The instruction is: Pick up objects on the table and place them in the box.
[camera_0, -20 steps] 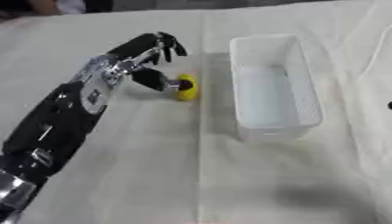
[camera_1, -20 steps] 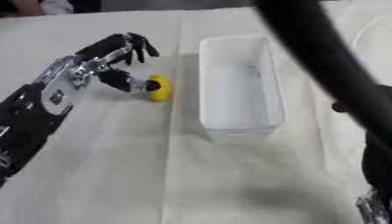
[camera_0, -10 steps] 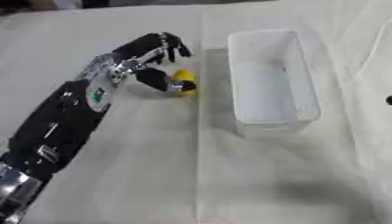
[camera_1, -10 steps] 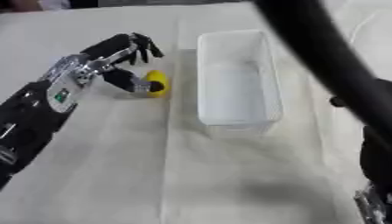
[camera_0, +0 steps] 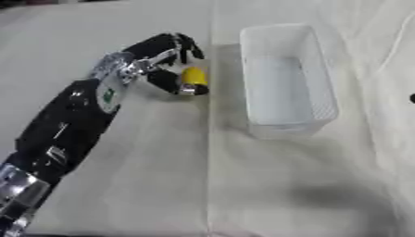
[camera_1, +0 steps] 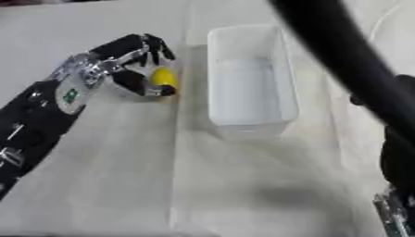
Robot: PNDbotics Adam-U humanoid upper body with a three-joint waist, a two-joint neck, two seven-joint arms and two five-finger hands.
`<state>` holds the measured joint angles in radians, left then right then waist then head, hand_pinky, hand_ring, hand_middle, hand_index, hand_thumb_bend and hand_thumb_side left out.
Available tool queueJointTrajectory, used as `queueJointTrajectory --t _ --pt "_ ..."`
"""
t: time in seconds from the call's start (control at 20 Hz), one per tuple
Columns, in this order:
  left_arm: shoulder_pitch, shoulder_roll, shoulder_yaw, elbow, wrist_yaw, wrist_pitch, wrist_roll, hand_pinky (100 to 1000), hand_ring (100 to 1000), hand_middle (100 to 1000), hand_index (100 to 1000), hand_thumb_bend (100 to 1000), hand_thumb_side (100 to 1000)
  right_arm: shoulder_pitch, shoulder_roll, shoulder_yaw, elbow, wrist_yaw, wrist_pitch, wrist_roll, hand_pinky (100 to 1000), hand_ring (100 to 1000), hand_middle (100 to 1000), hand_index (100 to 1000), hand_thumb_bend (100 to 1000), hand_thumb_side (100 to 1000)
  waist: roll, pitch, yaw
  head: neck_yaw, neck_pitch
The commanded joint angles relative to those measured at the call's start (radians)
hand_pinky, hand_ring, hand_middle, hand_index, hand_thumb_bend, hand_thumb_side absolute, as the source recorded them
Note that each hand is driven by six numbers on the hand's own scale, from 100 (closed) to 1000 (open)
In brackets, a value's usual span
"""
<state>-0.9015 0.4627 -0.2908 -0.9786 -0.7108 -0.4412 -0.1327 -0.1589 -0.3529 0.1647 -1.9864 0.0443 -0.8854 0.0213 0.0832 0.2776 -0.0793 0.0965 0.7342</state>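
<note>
A small yellow object (camera_0: 193,76) sits between the thumb and curled fingers of my left hand (camera_0: 166,60), just left of the clear plastic box (camera_0: 285,78). The fingers arch over its top and the thumb presses from below. I cannot tell whether the object still touches the cloth. The box stands lengthwise and looks bare inside. My left arm (camera_0: 69,125) reaches in from the lower left. Of my right arm (camera_1: 348,60), a black blurred band shows across the right eye view, and a dark part with silver metal at its lower right.
A pale cloth (camera_0: 203,185) with a lengthwise fold covers the table. A thin cable (camera_0: 397,41) and a dark spot (camera_0: 411,98) lie at the right edge, beyond the box.
My left hand has moved slightly lower around the yellow object, and the object sits about as far from the box as before. The whole view has also shifted a little.
</note>
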Motion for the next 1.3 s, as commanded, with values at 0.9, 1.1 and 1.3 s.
queueJointTrajectory --t 0.9,1.1,1.3 --pt "-0.033 0.009 -0.054 -0.053 0.053 -0.038 -0.046 370 574 654 766 547 796 -0.006 -0.002 -0.006 -0.014 -0.001 -0.001 -0.007 695 810 865 826 369 1000 -0.006 -0.015 0.001 -0.008 0.019" --pt "-0.031 0.015 -0.057 -0.068 0.058 -0.035 -0.053 377 579 657 768 544 799 -0.006 -0.001 -0.005 -0.014 0.0 0.0 -0.006 695 810 865 826 369 1000 -0.007 -0.015 0.001 -0.009 0.022" --pt "-0.026 0.029 -0.049 -0.07 0.047 -0.023 -0.061 391 585 663 772 543 800 -0.006 -0.001 -0.005 -0.014 -0.001 0.0 -0.005 695 810 865 826 370 1000 -0.006 -0.014 0.002 -0.011 0.023"
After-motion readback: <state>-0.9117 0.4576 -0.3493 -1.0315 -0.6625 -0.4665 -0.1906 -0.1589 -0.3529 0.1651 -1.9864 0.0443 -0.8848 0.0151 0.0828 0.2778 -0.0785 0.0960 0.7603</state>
